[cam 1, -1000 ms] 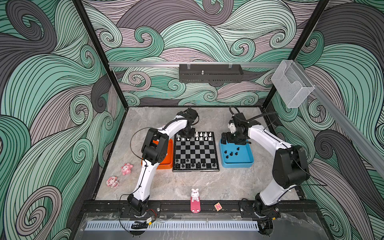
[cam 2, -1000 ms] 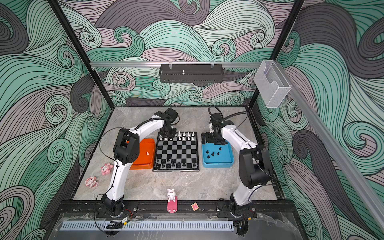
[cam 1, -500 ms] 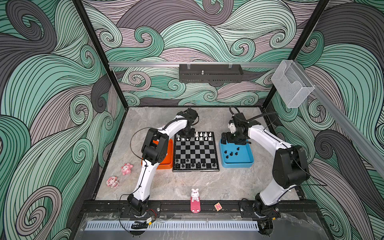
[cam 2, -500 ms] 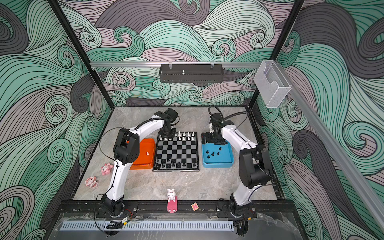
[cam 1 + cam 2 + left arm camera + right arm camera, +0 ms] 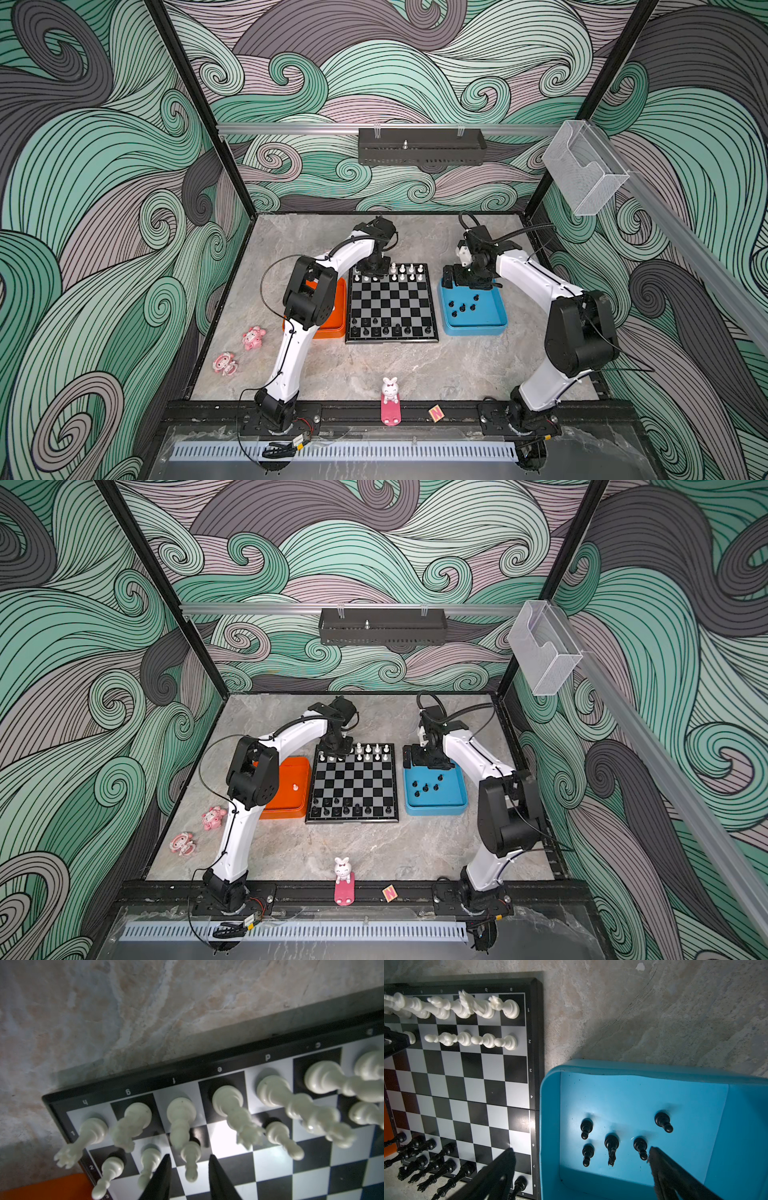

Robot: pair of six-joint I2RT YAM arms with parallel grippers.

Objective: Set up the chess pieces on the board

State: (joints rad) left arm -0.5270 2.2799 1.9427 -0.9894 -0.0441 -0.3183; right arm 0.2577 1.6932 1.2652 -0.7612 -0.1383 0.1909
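The board (image 5: pixel 433 303) (image 5: pixel 394 781) lies between two trays. White chess pieces (image 5: pixel 407 270) fill its far rows and black ones (image 5: pixel 386 330) stand on its near rows. My left gripper (image 5: pixel 374 272) (image 5: pixel 334 752) (image 5: pixel 189 1155) hangs over the board's far-left corner. Its jaws are open around a standing white pawn (image 5: pixel 190 1153), with a gap on each side. My right gripper (image 5: pixel 461 282) (image 5: pixel 424 758) (image 5: pixel 581 1149) is wide open over the far-left corner of the blue tray (image 5: pixel 494 328) (image 5: pixel 548 1105). It holds nothing. Several black pieces (image 5: pixel 611 1142) stand in that tray.
The orange tray (image 5: pixel 336 316) (image 5: pixel 286 800) sits left of the board, partly under my left arm, with one white pawn (image 5: pixel 295 787) in it. Two pink figurines (image 5: pixel 253 336) (image 5: pixel 224 363) lie at the left. A white bunny (image 5: pixel 390 388) and a small block (image 5: pixel 435 412) stand at the front edge.
Both arms stand where they were in the top views. No piece has visibly moved.
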